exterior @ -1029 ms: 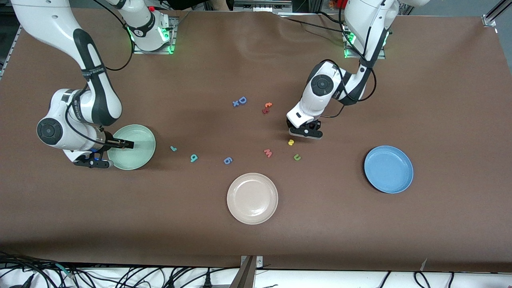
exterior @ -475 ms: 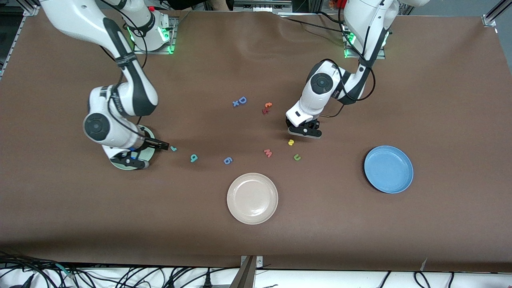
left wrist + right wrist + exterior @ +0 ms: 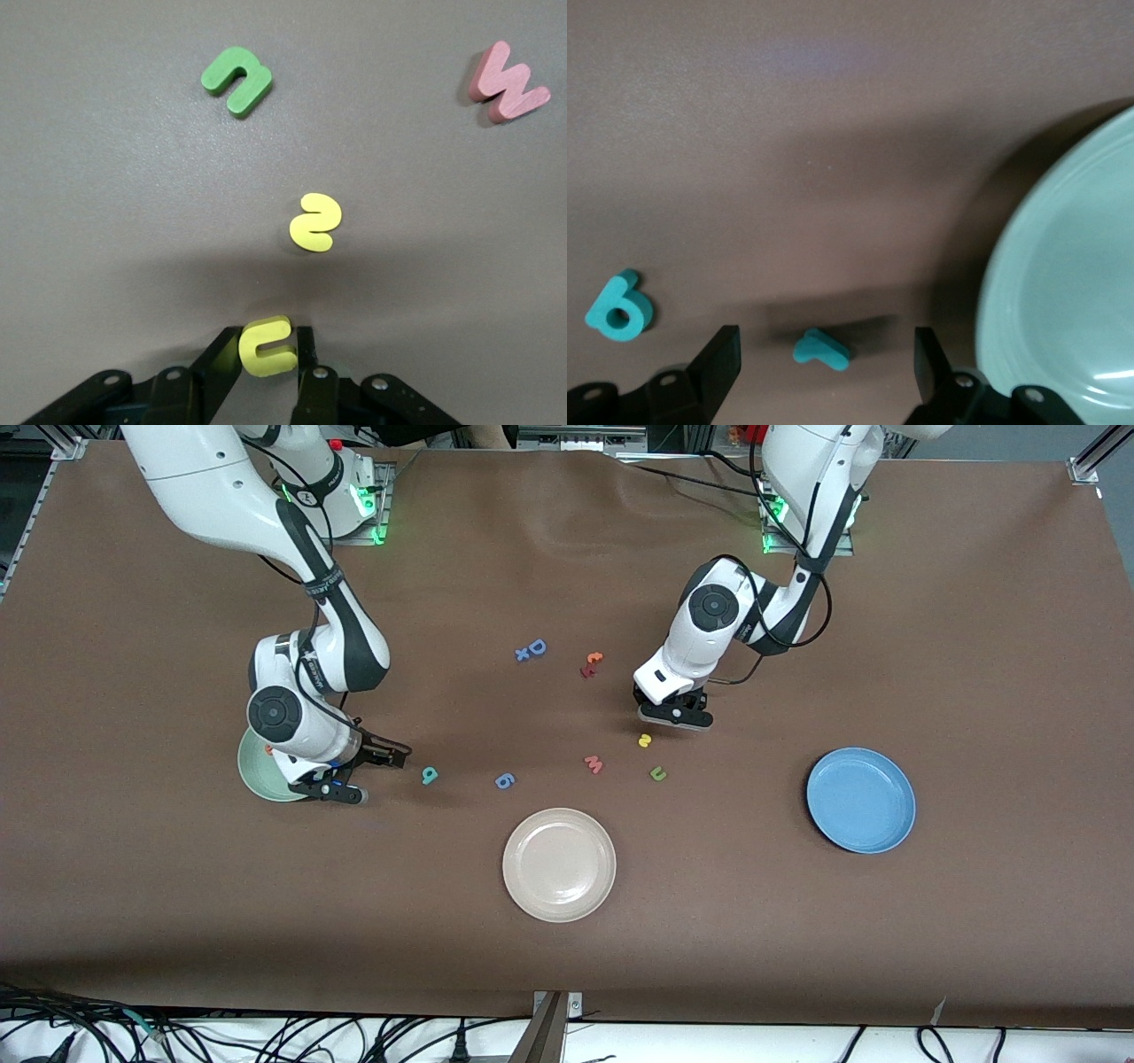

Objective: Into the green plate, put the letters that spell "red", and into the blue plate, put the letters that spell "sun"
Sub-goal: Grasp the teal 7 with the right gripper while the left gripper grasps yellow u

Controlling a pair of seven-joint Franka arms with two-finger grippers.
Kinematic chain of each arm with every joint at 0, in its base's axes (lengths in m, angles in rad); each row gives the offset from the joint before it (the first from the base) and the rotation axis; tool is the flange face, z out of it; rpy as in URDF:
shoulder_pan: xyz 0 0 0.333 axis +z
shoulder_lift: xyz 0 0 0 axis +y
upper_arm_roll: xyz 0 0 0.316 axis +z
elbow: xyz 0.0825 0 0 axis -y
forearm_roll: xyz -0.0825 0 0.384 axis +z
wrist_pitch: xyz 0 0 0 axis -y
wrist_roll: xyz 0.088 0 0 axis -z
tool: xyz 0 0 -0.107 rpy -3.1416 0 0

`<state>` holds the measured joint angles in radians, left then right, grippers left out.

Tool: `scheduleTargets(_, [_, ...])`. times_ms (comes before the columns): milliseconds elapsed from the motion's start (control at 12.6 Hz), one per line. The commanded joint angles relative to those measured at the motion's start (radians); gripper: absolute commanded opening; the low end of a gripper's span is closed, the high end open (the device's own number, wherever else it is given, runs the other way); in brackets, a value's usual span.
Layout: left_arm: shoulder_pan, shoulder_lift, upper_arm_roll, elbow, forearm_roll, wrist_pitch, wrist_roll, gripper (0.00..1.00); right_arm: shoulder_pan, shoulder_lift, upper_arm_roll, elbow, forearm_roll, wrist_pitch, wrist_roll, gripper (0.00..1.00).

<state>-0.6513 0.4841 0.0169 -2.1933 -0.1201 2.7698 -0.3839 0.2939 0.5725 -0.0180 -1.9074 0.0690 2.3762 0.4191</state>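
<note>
A: Where do we stand? The blue plate (image 3: 860,800) at the left arm's end of the tabletop (image 3: 567,939) is bare.

B: Agreed. In the left wrist view the left hand (image 3: 270,354) has its fingers pinched onto the yellow n (image 3: 268,344), low at the tabletop. The s (image 3: 645,740) and the green u (image 3: 657,774) lie loose just nearer the camera.

A: And "red"?

B: The right hand (image 3: 824,354) hangs low with fingers wide, straddling the teal r (image 3: 821,349) beside the green plate (image 3: 259,775); nothing gripped yet. The teal d (image 3: 430,776) waits close by. We glimpse an orange bit (image 3: 267,750) inside the plate, perhaps the e; the arm hides most of it.

A: So at best one letter placed, two being picked, three untouched.
</note>
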Motion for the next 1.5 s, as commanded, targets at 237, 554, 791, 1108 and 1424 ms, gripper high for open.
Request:
scheduleTargets(237, [-0.001,0.047,0.037,0.001,0.05,0.042,-0.001,0.23,0.016,0.012,-0.007,0.008,0.0,0.011,0.024,0.77])
scheduleTargets(554, [-0.001,0.045,0.06,0.004,0.123,0.04,-0.001,0.23,0.018,0.03,-0.007,0.007,-0.002,0.037,0.026,0.76])
scheduleTargets(791, [-0.001,0.045,0.063,0.01,0.123,0.036,-0.001,0.23,0.018,0.03,-0.007,0.005,-0.003,0.037,0.024,0.65])
scheduleTargets(1108, [0.001,0.045,0.064,0.017,0.123,0.031,-0.001,0.23,0.018,0.024,-0.007,-0.007,-0.003,0.032,0.024,0.58])
scheduleTargets(1424, [0.03,0.042,0.066,0.027,0.169,0.028,-0.001,0.23,0.018,0.021,-0.007,-0.022,-0.003,0.034,0.024,0.58])
